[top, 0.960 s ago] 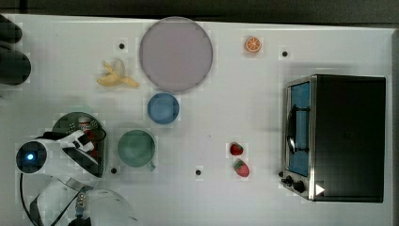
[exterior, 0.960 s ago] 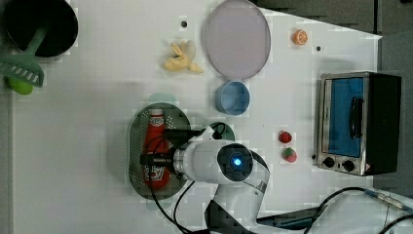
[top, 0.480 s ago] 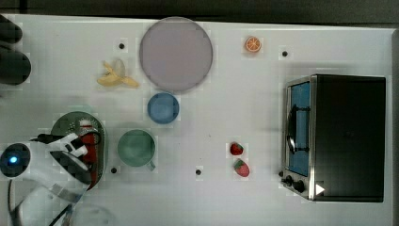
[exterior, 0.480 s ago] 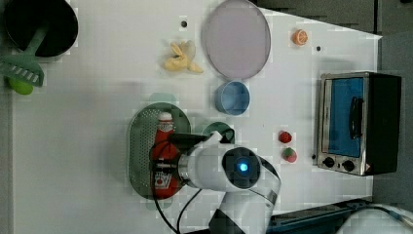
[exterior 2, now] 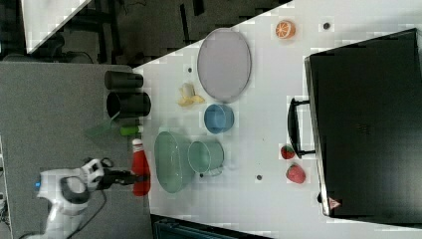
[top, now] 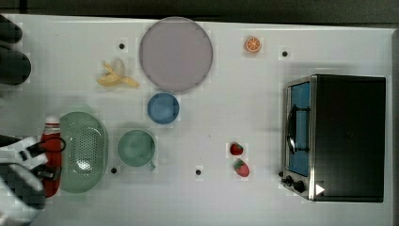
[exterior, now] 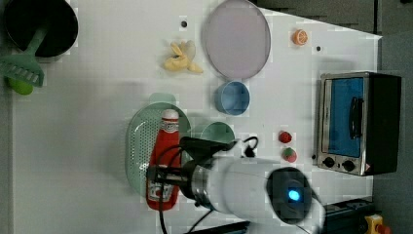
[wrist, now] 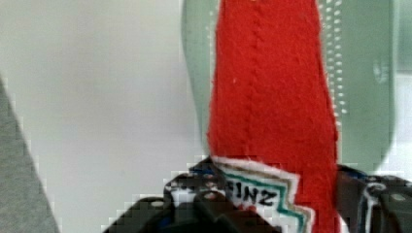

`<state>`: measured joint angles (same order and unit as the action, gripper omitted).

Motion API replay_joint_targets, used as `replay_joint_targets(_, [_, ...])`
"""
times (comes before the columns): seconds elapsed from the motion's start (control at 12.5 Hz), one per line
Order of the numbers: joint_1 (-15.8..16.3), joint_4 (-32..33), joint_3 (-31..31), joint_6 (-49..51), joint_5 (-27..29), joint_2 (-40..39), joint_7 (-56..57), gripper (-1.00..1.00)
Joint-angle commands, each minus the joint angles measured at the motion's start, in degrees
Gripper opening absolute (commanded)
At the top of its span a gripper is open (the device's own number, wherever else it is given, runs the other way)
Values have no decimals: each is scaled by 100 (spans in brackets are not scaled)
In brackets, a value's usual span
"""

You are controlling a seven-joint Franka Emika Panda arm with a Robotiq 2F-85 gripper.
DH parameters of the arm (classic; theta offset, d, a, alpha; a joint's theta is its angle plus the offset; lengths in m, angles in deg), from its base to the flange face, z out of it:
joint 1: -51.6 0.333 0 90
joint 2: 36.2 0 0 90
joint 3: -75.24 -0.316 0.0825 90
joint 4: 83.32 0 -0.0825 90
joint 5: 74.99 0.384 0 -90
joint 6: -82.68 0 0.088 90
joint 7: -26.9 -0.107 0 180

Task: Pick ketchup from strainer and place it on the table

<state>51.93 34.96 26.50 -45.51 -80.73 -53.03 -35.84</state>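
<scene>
White table [top: 235,108]; ketchup [exterior 2: 141,169] in end effector [exterior 2: 130,178] grip, beside strainer [exterior 2: 171,162] per right view

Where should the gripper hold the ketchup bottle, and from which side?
Around the ketchup's labelled lower body, from above, fingers either side of its width. It is long and slim with a narrowing white-capped neck. The gripper is already closed on it there, by the strainer.

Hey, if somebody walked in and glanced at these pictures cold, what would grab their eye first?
Most likely the bright red ketchup squeeze bottle with its white cap, gripped at its label end by the robot's black gripper beside the pale green perforated oval strainer. Next, the boxy black-and-silver toaster oven with a blue-tinted door at the top view's right, and the large round lilac plate near the white table's far edge.
</scene>
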Motion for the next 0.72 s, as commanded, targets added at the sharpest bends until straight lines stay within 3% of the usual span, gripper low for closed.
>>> replay_joint_targets(0.08, [-356, -656, -48, 951, 395, 399, 722, 21])
replay_joint_targets(0.4, [-819, -1540, 99, 2352, 581, 535, 1467, 21])
replay_joint_targets(0.72, [-1418, -1788, 533, 2479, 522, 788, 1767, 21])
